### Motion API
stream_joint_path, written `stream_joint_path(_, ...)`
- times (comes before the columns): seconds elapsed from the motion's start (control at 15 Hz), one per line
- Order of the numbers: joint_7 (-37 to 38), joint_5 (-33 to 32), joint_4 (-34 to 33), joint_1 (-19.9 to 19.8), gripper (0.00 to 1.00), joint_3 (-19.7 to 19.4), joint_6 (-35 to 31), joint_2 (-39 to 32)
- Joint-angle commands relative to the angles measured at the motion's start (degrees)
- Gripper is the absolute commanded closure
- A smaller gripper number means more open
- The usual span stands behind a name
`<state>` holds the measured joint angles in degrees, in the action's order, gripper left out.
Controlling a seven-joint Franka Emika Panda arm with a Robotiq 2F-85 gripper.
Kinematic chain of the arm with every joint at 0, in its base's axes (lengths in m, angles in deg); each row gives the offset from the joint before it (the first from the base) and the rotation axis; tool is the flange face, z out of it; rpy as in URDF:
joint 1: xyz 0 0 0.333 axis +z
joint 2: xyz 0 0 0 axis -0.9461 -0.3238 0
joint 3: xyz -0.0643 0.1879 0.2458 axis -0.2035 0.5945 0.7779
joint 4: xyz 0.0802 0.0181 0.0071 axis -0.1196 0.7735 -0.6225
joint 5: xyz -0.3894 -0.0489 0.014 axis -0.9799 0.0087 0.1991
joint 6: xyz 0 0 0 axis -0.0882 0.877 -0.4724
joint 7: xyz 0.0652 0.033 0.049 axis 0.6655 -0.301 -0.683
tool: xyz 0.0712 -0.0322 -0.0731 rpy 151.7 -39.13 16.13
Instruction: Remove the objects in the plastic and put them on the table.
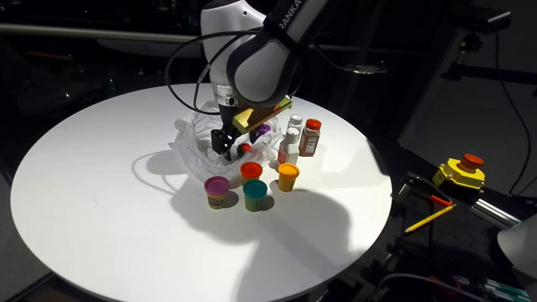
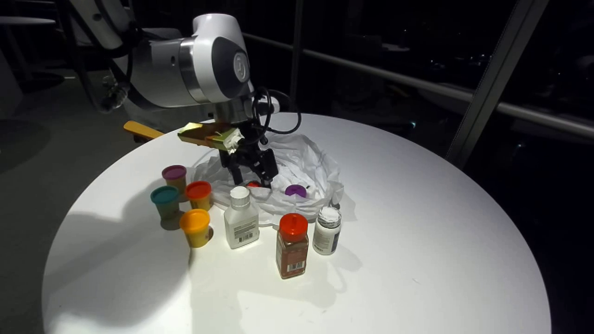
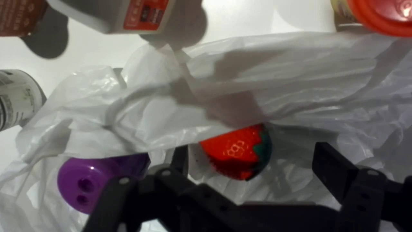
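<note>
Inside the crumpled white plastic lies a red strawberry-shaped object with a green top, partly covered by a fold. To its left in the wrist view is a purple object with two holes. My gripper reaches down into the bag with its fingers spread wide. The strawberry sits between them, closer to the left finger and apart from the right one; nothing is gripped. In both exterior views the plastic rests on the round white table.
Close to the bag stand purple, teal, red and orange lidded tubs. Two white bottles and a red-capped jar stand beside its edge. A gold block juts out by the wrist.
</note>
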<state>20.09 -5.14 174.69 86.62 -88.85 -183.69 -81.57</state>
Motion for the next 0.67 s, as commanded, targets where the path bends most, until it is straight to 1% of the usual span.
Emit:
stream_joint_path(0.0, 0.0, 2.0, 4.6, 0.9, 0.06, -0.7, -2.4, 3.0)
stream_joint_path(0.07, 0.3, 2.3, 5.6, 0.9, 0.21, -0.7, -3.2, 3.5)
stream_joint_path(0.13, 0.5, 2.4, 6.3, 1.0, 0.26, -1.0, -4.1, 3.9)
stream_joint_path(0.2, 0.7, 2.4, 6.9, 1.2, 0.33, -1.2, -5.0, 4.3)
stream_joint_path(0.4, 0.5, 2.5, 6.7, 1.5, 0.58, -1.7, -6.4, 4.3)
stream_joint_path(0.53, 0.7, 2.3, 6.3, 2.0, 0.7, -1.9, -6.5, 4.1)
stream_joint_path(0.6, 1.1, 2.0, 6.3, 2.6, 0.7, -2.3, -6.5, 4.3)
